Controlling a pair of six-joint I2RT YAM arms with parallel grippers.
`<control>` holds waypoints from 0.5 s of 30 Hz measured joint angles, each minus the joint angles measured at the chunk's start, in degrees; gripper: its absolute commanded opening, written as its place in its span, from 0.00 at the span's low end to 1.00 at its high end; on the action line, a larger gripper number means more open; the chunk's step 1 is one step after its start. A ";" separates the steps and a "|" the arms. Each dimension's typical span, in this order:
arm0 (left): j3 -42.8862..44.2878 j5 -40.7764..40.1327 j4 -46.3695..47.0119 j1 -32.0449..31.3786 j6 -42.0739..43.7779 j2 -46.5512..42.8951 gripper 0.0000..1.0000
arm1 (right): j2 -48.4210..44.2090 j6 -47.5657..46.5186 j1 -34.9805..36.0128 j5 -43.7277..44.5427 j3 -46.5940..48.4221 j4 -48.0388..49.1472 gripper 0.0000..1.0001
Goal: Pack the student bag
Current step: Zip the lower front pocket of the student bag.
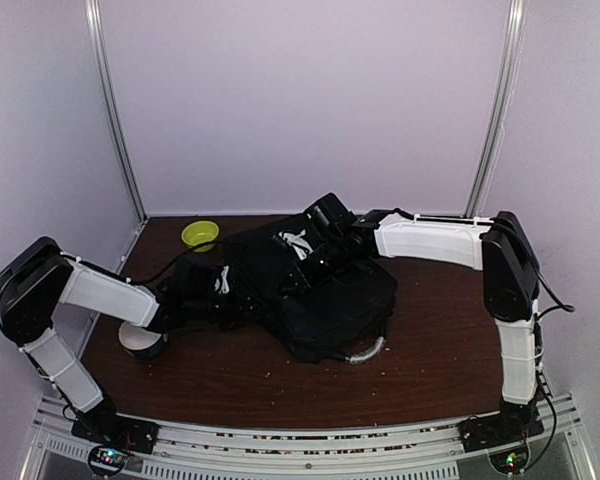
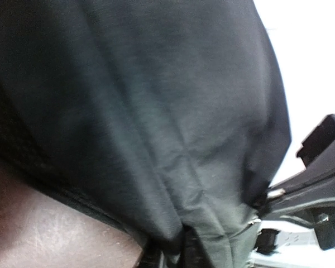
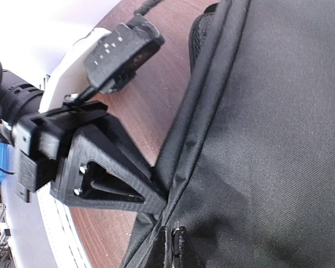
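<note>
The dark wood tabletop (image 1: 435, 375) carries everything. The black bag (image 1: 340, 305) lies slumped in the middle of it, a little toward the back, and it is far bigger than anything else there. Both arms reach in to it from opposite sides, the left one low across the wood and the right one folded over from the far right corner.

The left end effector (image 3: 157, 196) is at the bag's left edge. Its tips are closed on the piped seam, and the cloth bunches up between them. The right end effector (image 2: 263, 196) is at the bag's back upper part. It is pinched tight, and the fabric puckers to a point right at its tip, so it looks to be gripping a fold of the bag. Between the two grips the cloth hangs in a loose, creased sheet.

The bag's grey curved handle (image 1: 368, 350) pokes out at its near edge, resting on the wood. A small yellow-green bowl (image 1: 200, 235) sits at the back left, apart from the bag. A round white thing (image 1: 140, 340) sits under the left arm's forearm, too hidden to identify.
</note>
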 measured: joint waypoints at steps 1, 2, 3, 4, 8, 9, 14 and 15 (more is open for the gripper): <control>0.09 0.11 0.15 0.13 -0.02 0.04 0.00 | 0.00 0.22 -0.13 0.00 -0.42 0.48 0.00; 0.11 0.20 0.24 0.24 0.00 0.09 0.00 | -0.02 0.42 -0.33 -0.07 -1.20 1.29 0.00; 0.11 0.24 0.28 0.35 -0.07 0.17 0.00 | -0.04 0.63 -0.50 -0.13 -1.75 1.79 0.00; 0.11 0.26 0.31 0.50 -0.04 0.26 0.00 | -0.11 0.72 -0.76 -0.37 -2.43 2.43 0.00; 0.11 0.24 0.39 0.68 -0.04 0.33 0.00 | -0.92 1.11 -2.08 -1.20 -4.57 4.26 0.00; 0.11 0.15 0.39 0.74 -0.02 0.33 0.00 | -1.46 1.31 -2.47 -1.31 -5.31 4.74 0.00; 0.09 -0.17 0.28 0.90 0.22 -1.07 0.00 | -5.09 1.92 -5.66 -1.68 -9.84 7.39 0.00; 0.09 -0.26 0.17 0.92 0.33 -1.51 0.00 | -6.05 1.97 -6.47 -1.86 -10.99 8.22 0.00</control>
